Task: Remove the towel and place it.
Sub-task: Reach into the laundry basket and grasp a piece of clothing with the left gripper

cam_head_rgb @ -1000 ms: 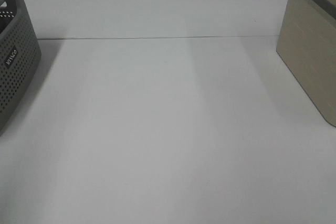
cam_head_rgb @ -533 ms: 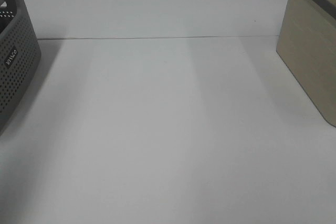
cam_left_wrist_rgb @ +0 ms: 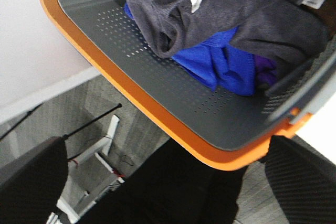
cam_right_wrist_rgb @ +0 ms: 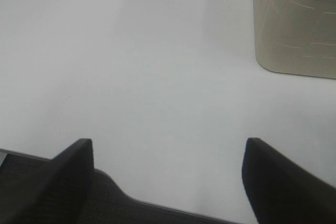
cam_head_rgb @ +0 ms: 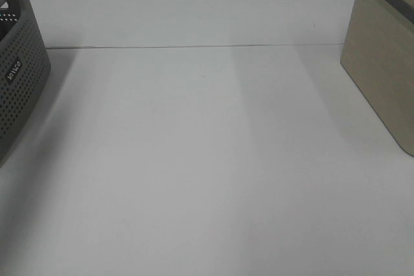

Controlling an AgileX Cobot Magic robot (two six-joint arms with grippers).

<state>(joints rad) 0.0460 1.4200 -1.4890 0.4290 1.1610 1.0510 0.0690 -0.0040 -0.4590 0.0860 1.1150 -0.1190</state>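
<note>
The towel (cam_left_wrist_rgb: 231, 3), a dark crumpled cloth with white labels, lies on top of the pile inside the grey perforated basket (cam_left_wrist_rgb: 157, 114) with an orange rim, seen in the left wrist view. Under it show a bright blue cloth (cam_left_wrist_rgb: 220, 61) and a bit of purple cloth (cam_left_wrist_rgb: 265, 72). My left gripper (cam_left_wrist_rgb: 168, 187) is open, its two dark fingers (cam_left_wrist_rgb: 31, 182) wide apart, off the basket's rim and apart from the towel. My right gripper (cam_right_wrist_rgb: 168, 182) is open over the bare white table (cam_right_wrist_rgb: 157, 77), holding nothing. Neither gripper shows in the exterior high view.
The grey basket (cam_head_rgb: 19, 82) stands at the table's left edge. A beige box (cam_head_rgb: 381, 75) stands at the right edge, also the beige box (cam_right_wrist_rgb: 294, 19) ahead of my right gripper. A white wall panel (cam_head_rgb: 194, 11) closes the back.
</note>
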